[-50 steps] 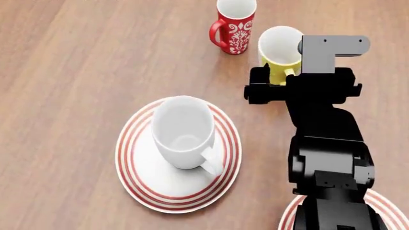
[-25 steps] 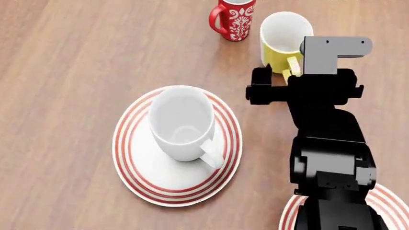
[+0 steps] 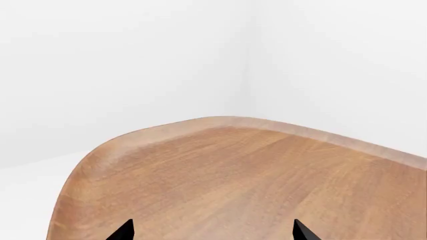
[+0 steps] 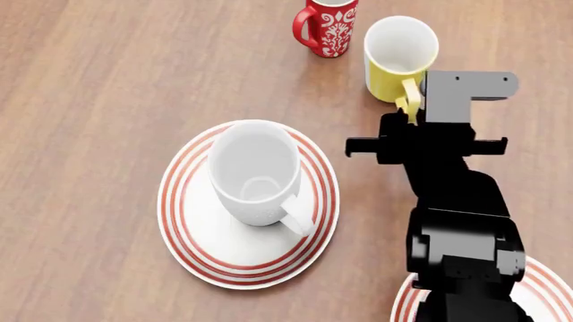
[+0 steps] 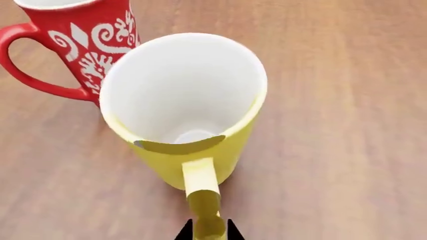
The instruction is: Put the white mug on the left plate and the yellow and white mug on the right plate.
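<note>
**Yellow mug's handle between the right fingertips, white mug seated on its plate**

The yellow and white mug (image 5: 183, 107) stands upright on the wooden table (image 4: 107, 80), yellow outside, white and empty inside, its yellow handle turned toward the robot. The right gripper (image 5: 208, 231) has its two black fingertips pinching the lower end of that handle. Just beside the mug stands a red mug (image 4: 327, 27) with a white floral pattern.

The white mug (image 4: 255, 171), large and plain, sits upright and empty on the left plate (image 4: 192, 235), a white plate with red rings. The right plate (image 4: 546, 282) shows only at the table's near edge, mostly under the arm.

The left gripper (image 3: 212, 231) is spread, holding nothing, above a rounded table corner.
</note>
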